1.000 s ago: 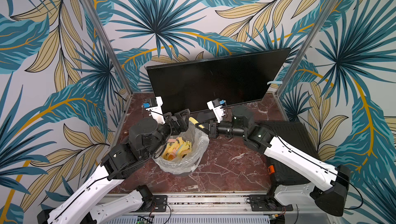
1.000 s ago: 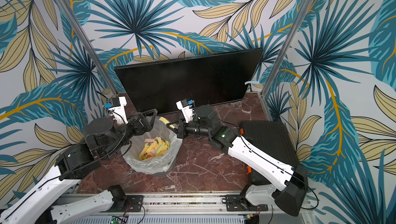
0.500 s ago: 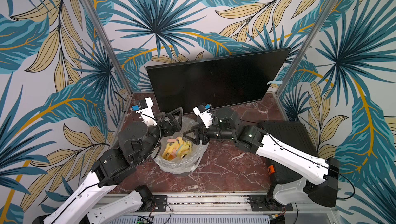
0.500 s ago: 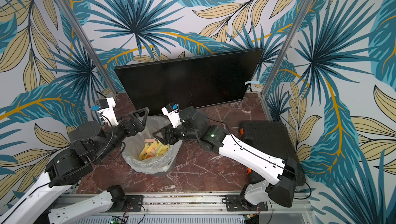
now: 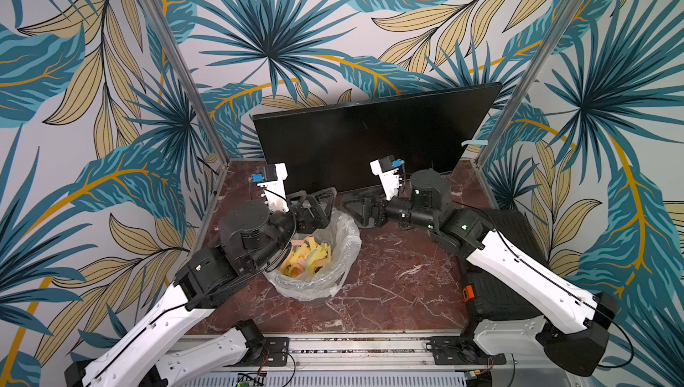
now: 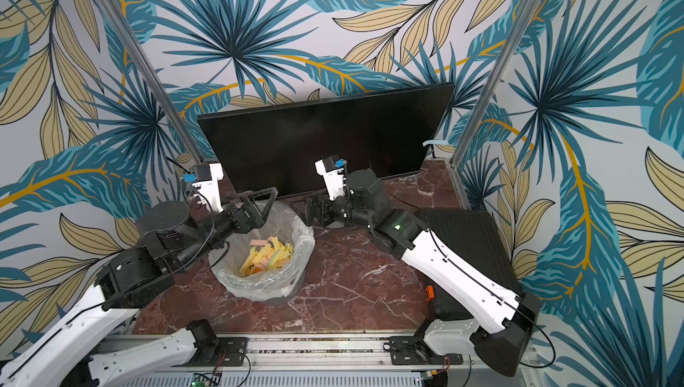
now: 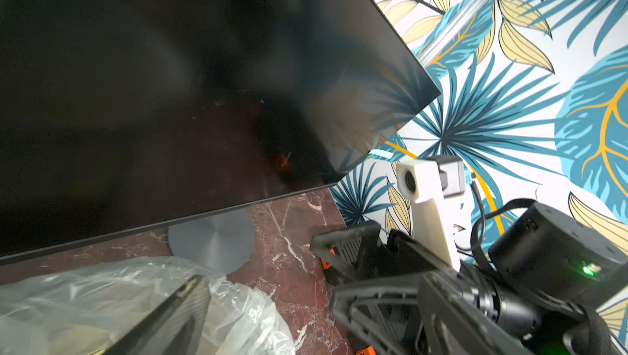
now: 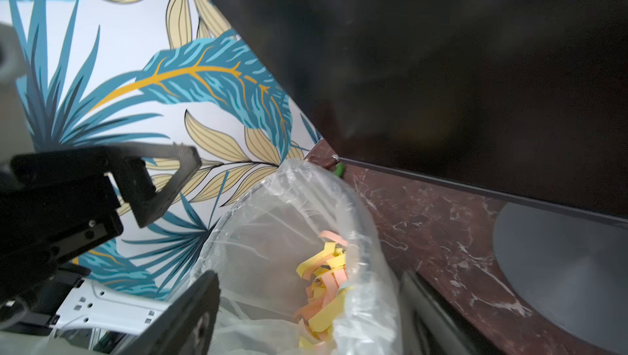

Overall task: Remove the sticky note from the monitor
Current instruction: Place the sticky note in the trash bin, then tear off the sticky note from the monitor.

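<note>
A staged robot lab cell: arms bolted to a rail, marble-look tabletop, leaf-wallpaper panel walls.

A second ago the right gripper was pinched on a yellow sticky note at the upper right rim of the bin. We then saw it swing left over the bin's mouth with its fingers parting. Now, in both top views, it has drawn back to the right of the rim, jaws wide with nothing between them. The left gripper slid toward the left of the frame half a second ago and has come back to the bin's upper left rim.
</note>
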Action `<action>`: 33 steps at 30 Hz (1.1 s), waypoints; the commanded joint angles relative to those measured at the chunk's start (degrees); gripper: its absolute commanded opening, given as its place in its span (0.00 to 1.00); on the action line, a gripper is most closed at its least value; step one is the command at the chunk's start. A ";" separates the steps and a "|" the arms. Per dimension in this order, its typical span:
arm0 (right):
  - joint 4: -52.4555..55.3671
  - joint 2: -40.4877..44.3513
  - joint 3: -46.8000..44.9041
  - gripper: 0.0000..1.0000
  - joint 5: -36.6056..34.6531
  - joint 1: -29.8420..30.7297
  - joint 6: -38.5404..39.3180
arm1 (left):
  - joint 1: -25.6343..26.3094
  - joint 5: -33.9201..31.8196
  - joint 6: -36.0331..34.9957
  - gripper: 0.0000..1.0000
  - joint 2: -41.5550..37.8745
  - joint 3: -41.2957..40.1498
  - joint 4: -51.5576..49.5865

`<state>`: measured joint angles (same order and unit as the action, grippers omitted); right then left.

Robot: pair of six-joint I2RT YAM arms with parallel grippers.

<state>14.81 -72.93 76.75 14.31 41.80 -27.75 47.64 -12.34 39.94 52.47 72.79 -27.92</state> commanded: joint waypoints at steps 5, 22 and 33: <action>-4.55 6.94 -6.92 0.88 4.88 -13.44 -4.85 | 6.97 4.15 -3.63 1.00 8.86 3.39 6.13; -19.08 12.46 -18.46 0.88 14.69 -47.57 -20.02 | 13.71 8.43 -7.41 1.00 27.70 13.32 17.54; -28.47 9.43 -20.04 0.88 16.98 -63.44 -28.58 | 13.72 9.42 -10.52 1.00 33.26 19.64 16.97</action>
<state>-8.54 -62.78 58.19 29.93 -19.25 -53.19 61.21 -3.57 31.27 85.36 90.26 -12.19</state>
